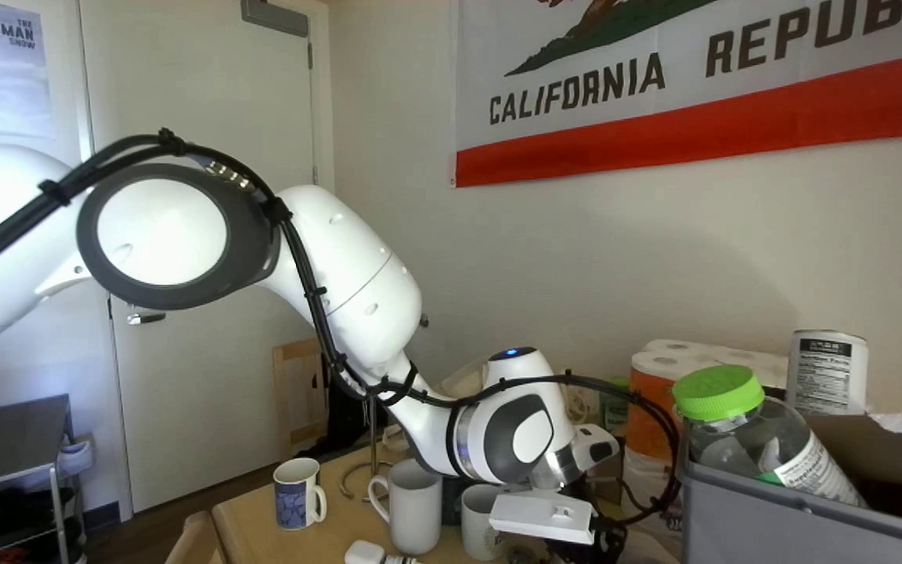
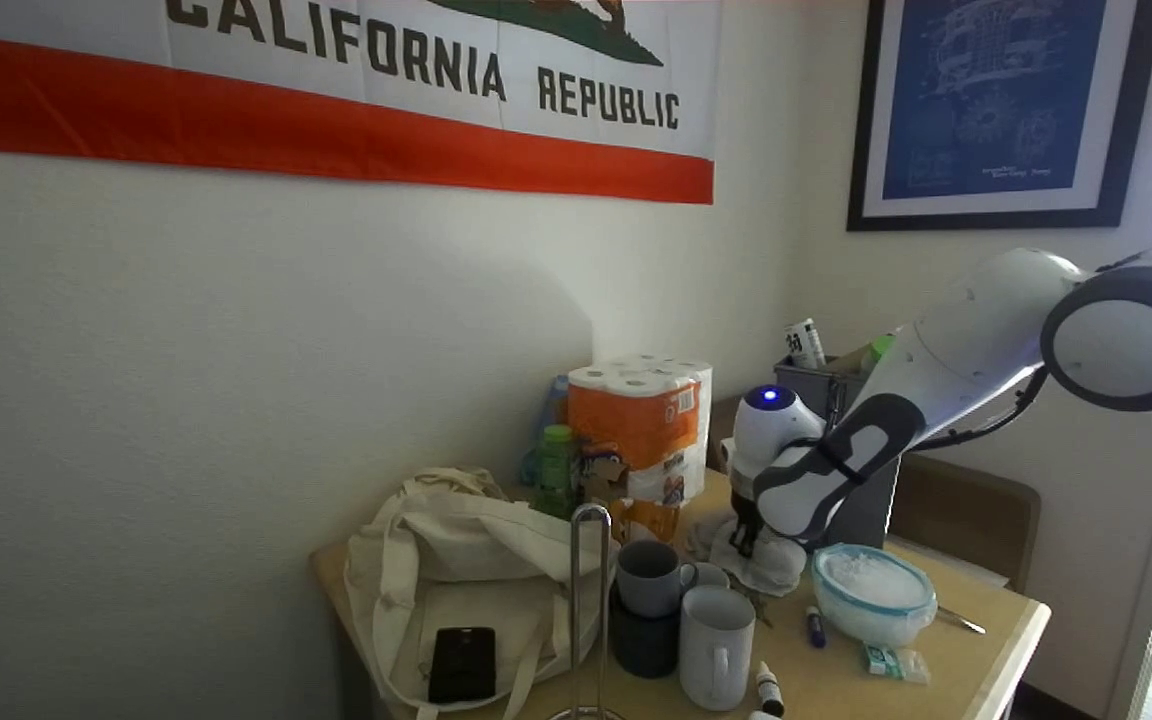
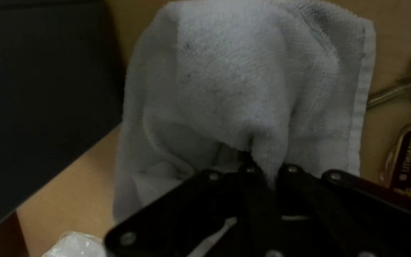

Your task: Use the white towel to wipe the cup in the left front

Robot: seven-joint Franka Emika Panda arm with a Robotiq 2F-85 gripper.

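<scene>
The white towel (image 3: 234, 71) lies bunched on the table under my gripper (image 3: 270, 171). The fingers are shut on a raised fold of it. In an exterior view the towel (image 2: 774, 568) and gripper (image 2: 744, 535) are beside the grey bin. Several cups stand together: a white mug (image 2: 718, 645), a grey mug (image 2: 648, 578) on a dark cup (image 2: 643, 640), and a partly hidden light mug (image 2: 708, 575). In an exterior view a blue-patterned mug (image 1: 294, 501) stands apart near the table edge. I cannot tell which cup is the left front one.
A grey bin (image 1: 803, 517) stands close to the gripper. Keys with a Lithuania tag (image 3: 410, 157) lie beside the towel. A lidded bowl (image 2: 876, 600), a blue marker (image 2: 815, 627), paper rolls (image 2: 636, 430), a tote bag (image 2: 476, 560) and a metal stand (image 2: 591, 600) are around.
</scene>
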